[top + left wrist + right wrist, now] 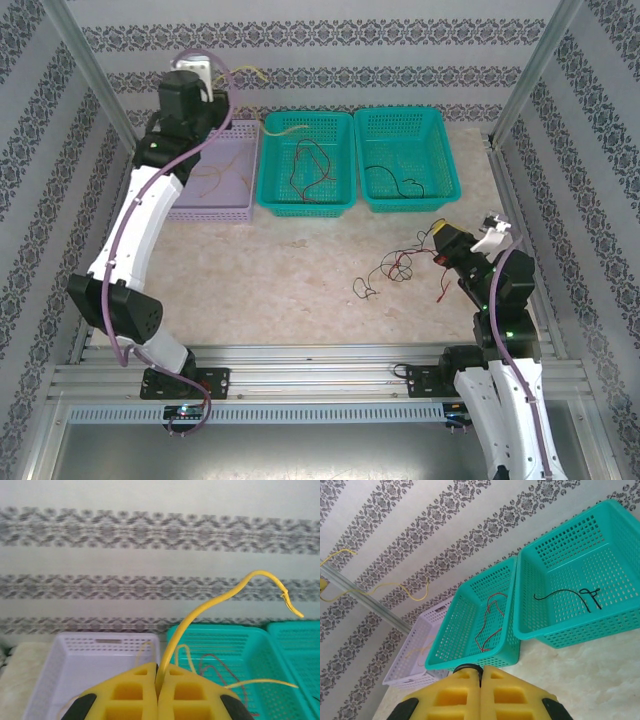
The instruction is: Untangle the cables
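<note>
1. Your left gripper [158,674] is clamped fully shut on a yellow cable [210,602]. The left wrist view shows the pinch plainly: the cable rises from between the pads and arcs rightward, high above the middle teal basket [220,635].
2. The top view adds that this gripper hangs well up in the air over the lavender basket [215,180], which sits just left of the middle teal basket.
3. Your right gripper [480,672] is also closed, with a thin black loop [466,666] caught at its fingertips. This detail is clear from the right wrist view, while in the top view it is too small to tell.
4. In the top view a tangle of red and black cables [388,268] lies on the table [260,270], nearer to you than the middle teal basket and to its right, just beside the right gripper.
5. A red cable [490,612] lies inside the middle teal basket. The right teal basket [620,605], touching it on the right, holds a black cable [570,596].
</note>
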{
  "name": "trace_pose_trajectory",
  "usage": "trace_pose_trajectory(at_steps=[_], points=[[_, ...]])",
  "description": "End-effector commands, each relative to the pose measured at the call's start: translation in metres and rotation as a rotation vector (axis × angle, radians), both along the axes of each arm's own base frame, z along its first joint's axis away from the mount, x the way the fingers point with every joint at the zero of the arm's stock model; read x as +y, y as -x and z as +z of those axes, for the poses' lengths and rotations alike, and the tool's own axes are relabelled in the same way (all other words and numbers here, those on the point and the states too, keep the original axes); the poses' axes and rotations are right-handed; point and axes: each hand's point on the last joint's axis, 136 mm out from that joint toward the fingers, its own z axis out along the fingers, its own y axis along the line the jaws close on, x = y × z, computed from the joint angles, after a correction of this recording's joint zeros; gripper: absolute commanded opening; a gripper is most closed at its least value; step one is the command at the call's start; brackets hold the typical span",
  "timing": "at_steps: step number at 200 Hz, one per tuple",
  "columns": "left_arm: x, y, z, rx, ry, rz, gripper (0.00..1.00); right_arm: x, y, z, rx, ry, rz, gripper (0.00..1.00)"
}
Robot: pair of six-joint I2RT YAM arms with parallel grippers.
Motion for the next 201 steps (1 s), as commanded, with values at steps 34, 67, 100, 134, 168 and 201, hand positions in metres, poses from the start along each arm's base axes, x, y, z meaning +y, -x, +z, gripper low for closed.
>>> trace_pose_trajectory(at_steps=[34, 67, 100, 134, 168, 201], points=[[0.072, -0.013, -0.071, 0.103, 0.065, 0.181, 0.0, 0.017, 0.007, 0.03, -0.084, 0.026, 0.074, 0.0], [0.085, -0.019, -0.132, 0.2, 0.068, 0.227, 0.0, 0.029, 0.012, 0.034, -0.1, 0.036, 0.118, 0.0], [0.098, -0.023, -0.183, 0.281, 0.055, 0.269, 0.0, 0.035, 0.019, 0.037, -0.116, 0.06, 0.141, 0.0], [0.105, -0.027, -0.214, 0.35, 0.052, 0.29, 0.0, 0.042, 0.024, 0.043, -0.13, 0.07, 0.176, 0.0], [0.112, -0.023, -0.244, 0.427, 0.033, 0.327, 0.1, 0.045, 0.026, 0.041, -0.128, 0.074, 0.191, 0.0], [0.106, -0.019, -0.239, 0.42, 0.076, 0.306, 0.58, 0.049, 0.025, 0.04, -0.12, 0.074, 0.202, 0.0]])
